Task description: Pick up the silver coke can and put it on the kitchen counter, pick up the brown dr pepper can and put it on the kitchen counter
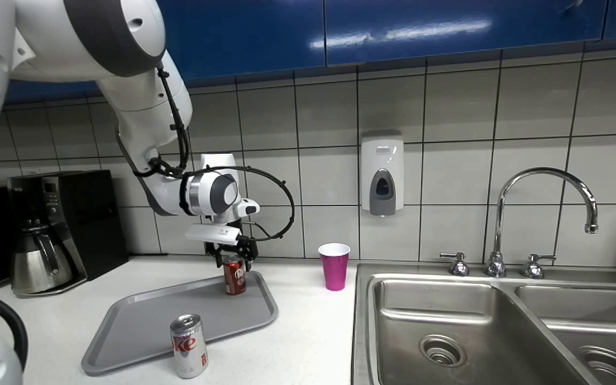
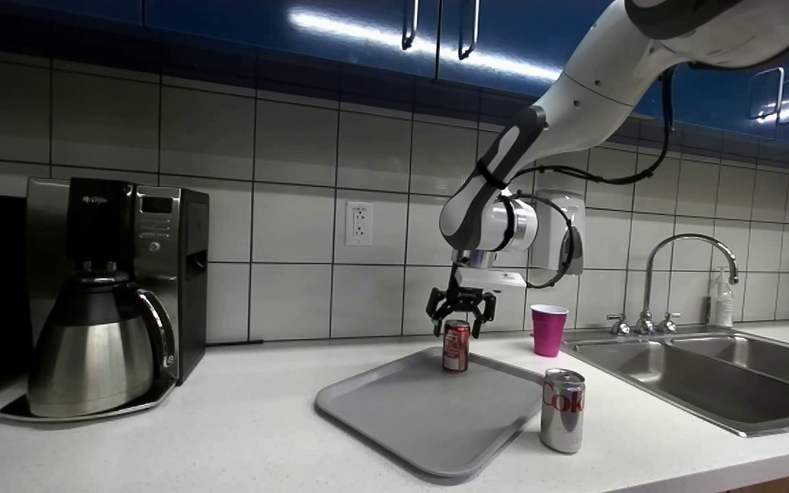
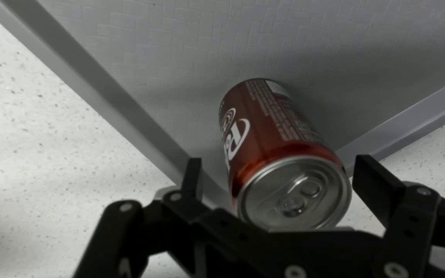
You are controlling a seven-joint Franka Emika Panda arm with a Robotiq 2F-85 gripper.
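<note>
Nearest the lens in the wrist view, my one gripper (image 3: 278,175) stood widely spread, its two fingers (image 3: 192,179) set about the silver top of one brown dr pepper can (image 3: 278,150) and holding nothing. In both exterior views this can stood upright on one grey tray (image 2: 429,414), near a corner. One silver coke can (image 2: 562,414), the second of two cans, stood upright on the kitchen counter (image 2: 244,424), just beside the tray. One pink cup (image 1: 335,271) stood between the tray and one sink (image 1: 364,323) with one faucet (image 1: 499,227); one coffee maker (image 1: 91,224) stood on the tray's opposite side.
</note>
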